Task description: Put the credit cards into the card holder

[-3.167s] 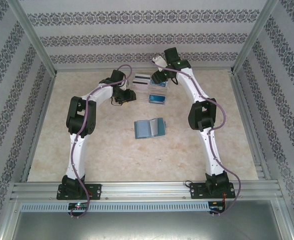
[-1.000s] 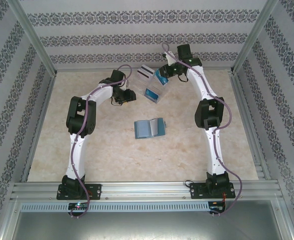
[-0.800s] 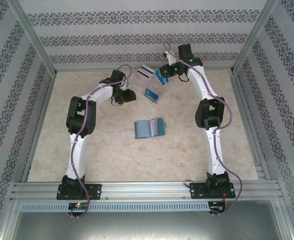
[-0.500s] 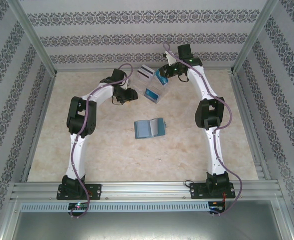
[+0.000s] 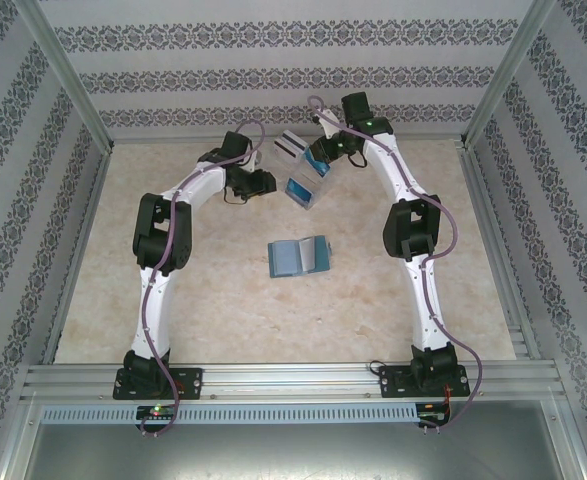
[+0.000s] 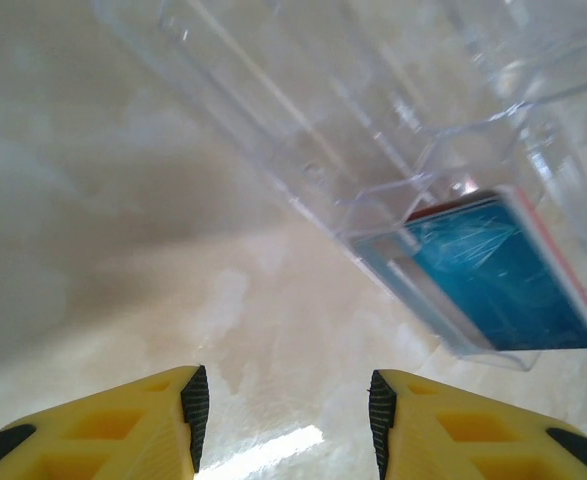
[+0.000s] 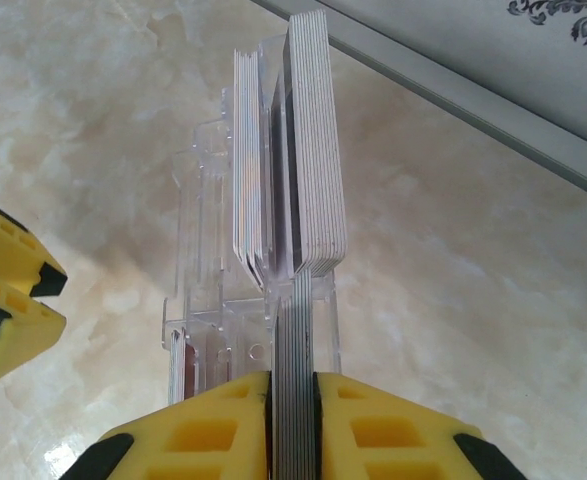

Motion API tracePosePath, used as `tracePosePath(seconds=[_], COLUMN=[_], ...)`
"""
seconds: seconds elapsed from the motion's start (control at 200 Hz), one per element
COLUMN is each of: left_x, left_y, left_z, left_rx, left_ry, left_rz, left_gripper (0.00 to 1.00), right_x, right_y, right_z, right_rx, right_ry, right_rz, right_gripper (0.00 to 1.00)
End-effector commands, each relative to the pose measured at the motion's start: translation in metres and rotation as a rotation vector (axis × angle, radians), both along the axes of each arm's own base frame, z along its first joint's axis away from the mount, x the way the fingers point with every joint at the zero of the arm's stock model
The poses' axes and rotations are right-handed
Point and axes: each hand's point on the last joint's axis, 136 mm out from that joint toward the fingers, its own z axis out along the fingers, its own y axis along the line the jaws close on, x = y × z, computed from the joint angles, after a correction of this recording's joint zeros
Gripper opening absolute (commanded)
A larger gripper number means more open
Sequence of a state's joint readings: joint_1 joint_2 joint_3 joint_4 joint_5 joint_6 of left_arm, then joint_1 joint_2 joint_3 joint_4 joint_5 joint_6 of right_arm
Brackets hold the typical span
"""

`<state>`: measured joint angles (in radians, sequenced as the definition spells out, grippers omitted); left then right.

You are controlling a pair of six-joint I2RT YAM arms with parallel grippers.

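The teal card holder (image 5: 299,256) lies open at mid-table, away from both arms. My right gripper (image 7: 292,385) is shut on a stack of credit cards (image 7: 313,150), seen edge-on. The stack still sits in the clear tray (image 7: 198,250), which comes up tilted with it. From above, the right gripper (image 5: 323,157) is at the tray's far right, with striped white cards (image 5: 292,145) at the top and blue cards (image 5: 300,188) lower down. My left gripper (image 6: 283,415) is open over bare table just left of the tray, facing a blue card (image 6: 493,285) behind the clear wall.
The back wall rail (image 7: 473,100) runs close behind the tray. A finger of the left gripper (image 7: 3,300) shows at the left edge of the right wrist view. Marble table (image 5: 223,310) spreads around the card holder.
The tray lay flat 3.2 s ago; now it hangs tilted from the right gripper. In the last second the right gripper and tray shifted slightly left, and the left gripper edged up towards the tray.
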<state>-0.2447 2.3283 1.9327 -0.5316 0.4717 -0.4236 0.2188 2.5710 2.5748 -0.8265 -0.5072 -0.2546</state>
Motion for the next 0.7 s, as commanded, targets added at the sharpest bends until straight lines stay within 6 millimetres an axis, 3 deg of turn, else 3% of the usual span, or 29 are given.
tracePosePath(seconds=[0.0,0.185,0.355,0.694], left_x=[0.018,0.034,0.036,0.025], left_y=[0.010,0.027,0.038,0.048], left_z=[0.022,0.040,0.039,0.034], left_rx=[-0.028,-0.049,-0.043,-0.023], left_ry=[-0.045,-0.079,-0.074,-0.070], left_rz=[0.027,0.076,0.094,0.106], left_gripper=[0.48,0.49,0.49,0.49], right_x=[-0.016,-0.038,-0.060,-0.094], right_y=[0.006,0.023,0.031,0.037], right_z=[-0.021,-0.010,0.002,-0.008], right_rx=[0.017,0.163,0.238,0.171], right_ry=[0.090,0.173,0.232,0.310], right_rz=[0.054,0.143,0.216,0.287], right_gripper=[0.17,0.15,0.13,0.13])
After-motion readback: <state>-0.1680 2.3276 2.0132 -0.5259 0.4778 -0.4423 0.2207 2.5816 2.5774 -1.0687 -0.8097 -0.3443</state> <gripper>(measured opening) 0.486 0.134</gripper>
